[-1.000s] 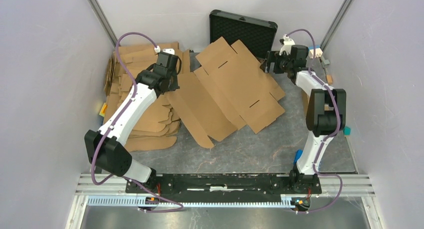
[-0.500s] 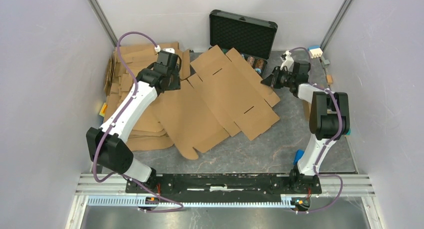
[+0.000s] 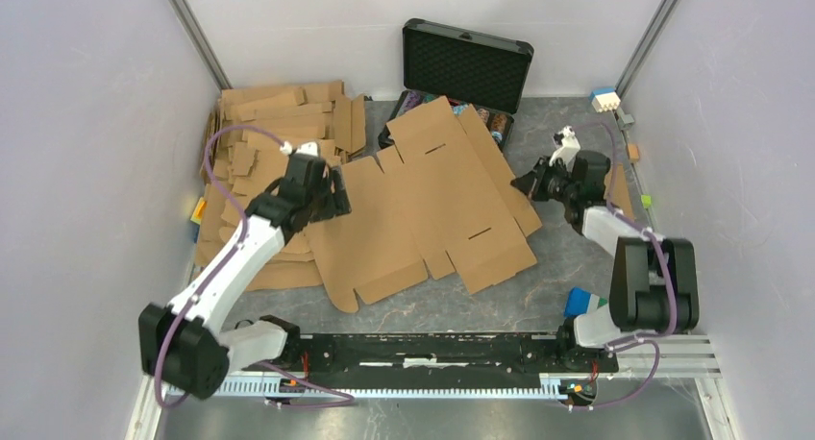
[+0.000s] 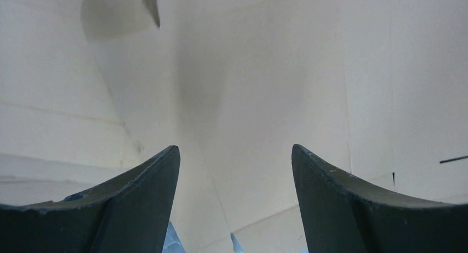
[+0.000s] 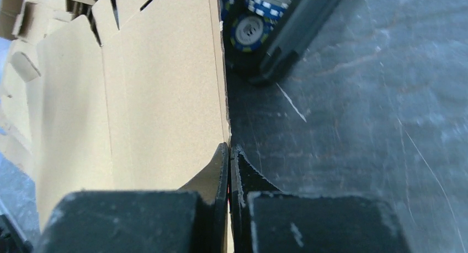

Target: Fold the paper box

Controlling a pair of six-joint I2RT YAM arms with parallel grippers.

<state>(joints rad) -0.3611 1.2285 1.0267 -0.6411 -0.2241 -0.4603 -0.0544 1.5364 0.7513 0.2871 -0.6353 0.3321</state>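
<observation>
Brown corrugated blank, the paper box (image 3: 432, 205): unfolded, flat on the surface (image 3: 500, 301) between both arms. Far corner over the tray of the open black case (image 3: 468, 63). Left part resting over the edge of the stack of cardboard blanks (image 3: 274, 123).
Change, paper box: shifted toward the near left over the last second but still partly across the front of the case. Poker chips (image 5: 249, 27) now exposed in the case tray.
Change, left claw (image 3: 327, 198): gone from closed to spread wide. In the wrist view, both fingers (image 4: 135, 200) well apart over pale cardboard, nothing between them. Sheet released.
Change, right claw (image 3: 530, 183): gone from wide open to fully closed. Jaws together, the sheet's edge between them. Tips at the right-hand edge of the sheet.
Fold state: no flap raised, no wall formed, all creases flat.
Meaning for task: judged a repositioning step, still under way. Blank brought within reach of both arms. Folding proper not yet begun.
Next requirement: probably a first side panel lifted along its crease, with the other arm pressing the base panel down.
Risk: light sheet liable to slide on the smooth surface under a one-sided push.
</observation>
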